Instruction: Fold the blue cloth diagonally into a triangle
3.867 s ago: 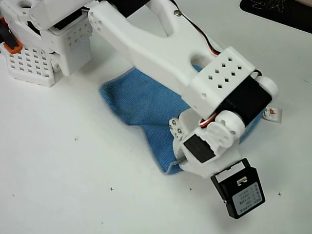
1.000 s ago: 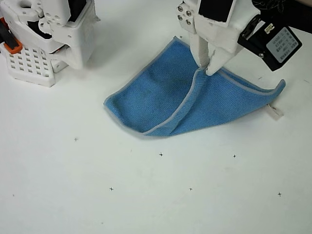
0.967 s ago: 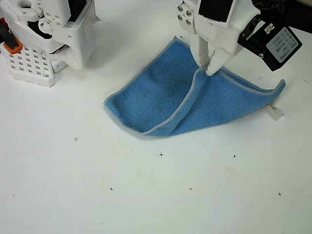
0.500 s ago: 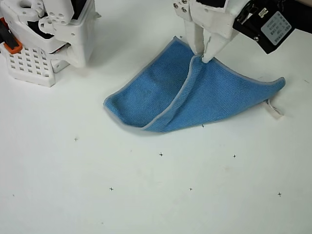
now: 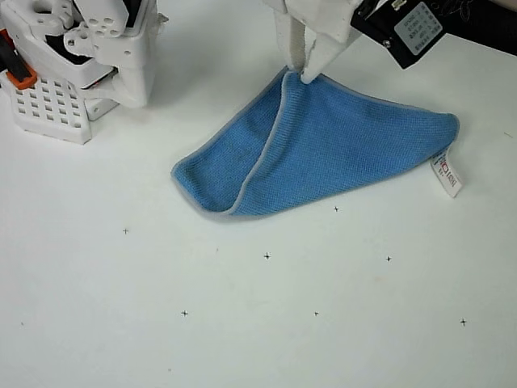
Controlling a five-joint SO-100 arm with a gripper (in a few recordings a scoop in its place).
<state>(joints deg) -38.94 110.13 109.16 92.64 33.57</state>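
White two-finger gripper (image 5: 305, 73) pinches the carried corner of the mid-blue textured microfibre cloth (image 5: 339, 153) at the far edge of the white table (image 5: 242, 323). Fold nearly laid; next likely release and retreat. Triangle's long axis runs left-right, tagged tip pointing right.

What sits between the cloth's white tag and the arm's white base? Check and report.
In the overhead view, the folded blue cloth itself spans most of that stretch between tag and base; otherwise, bare table.
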